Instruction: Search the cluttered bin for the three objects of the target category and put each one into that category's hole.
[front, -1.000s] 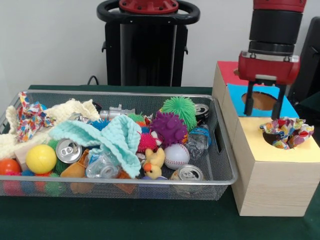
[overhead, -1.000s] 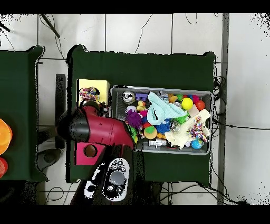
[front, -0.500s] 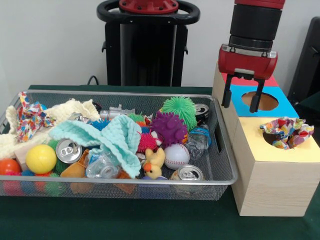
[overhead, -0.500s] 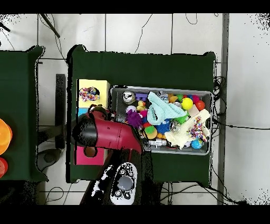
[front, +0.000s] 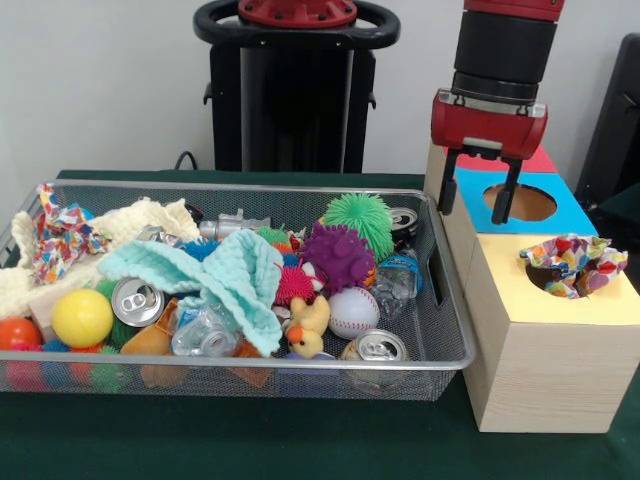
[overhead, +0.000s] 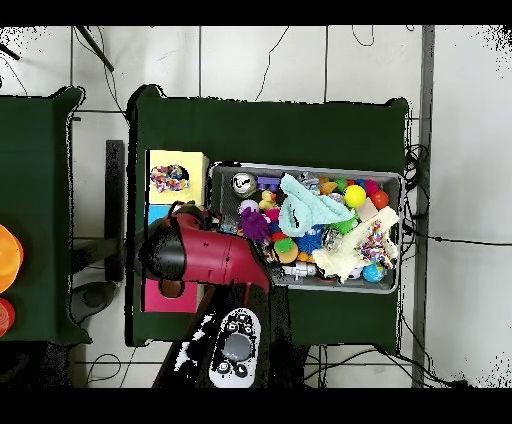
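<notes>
A multicoloured patterned cloth sits bunched in the hole of the yellow panel on the wooden box; in the overhead view this cloth also lies on the yellow panel. In the wire bin lie a second patterned cloth at the far left, a cream knitted cloth and a teal cloth. My gripper hangs open and empty over the blue panel's left edge, by the bin's right end. In the overhead view the red arm hides it.
The box also has a blue panel with an open hole and a red panel behind. The bin holds spiky balls, a baseball, cans, a yellow ball, a rubber duck and crushed bottles.
My gripper has moved left in the front view, from over the blue hole near the yellow panel toward the bin. It stays open and empty. The cloth in the yellow hole is unchanged.
</notes>
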